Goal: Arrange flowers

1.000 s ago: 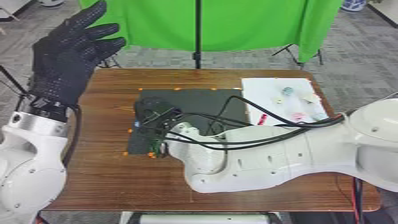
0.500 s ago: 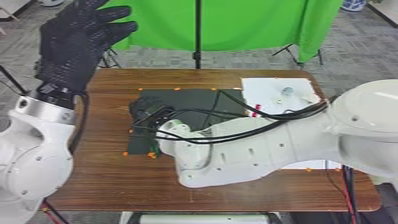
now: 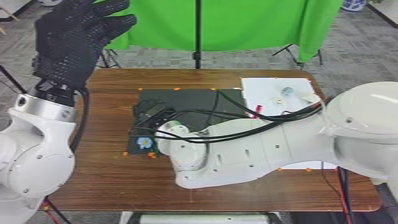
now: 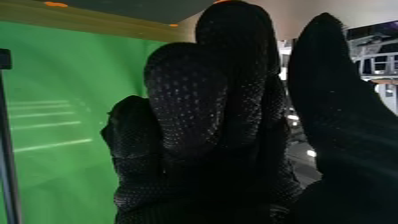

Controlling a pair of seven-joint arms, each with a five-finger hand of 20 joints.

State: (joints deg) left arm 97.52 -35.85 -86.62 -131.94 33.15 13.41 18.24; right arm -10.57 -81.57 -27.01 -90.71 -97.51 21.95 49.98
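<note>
- One blue flower with a pale centre (image 3: 145,143) is newly exposed on the dark rectangular mat (image 3: 191,95), near the black-gloved right hand (image 3: 149,111).
- Right fingers are extended, thumb parted, nothing gripped; placement is probably finished.
- Black-gloved left hand (image 3: 67,50) is held raised, fingers loose.
</note>
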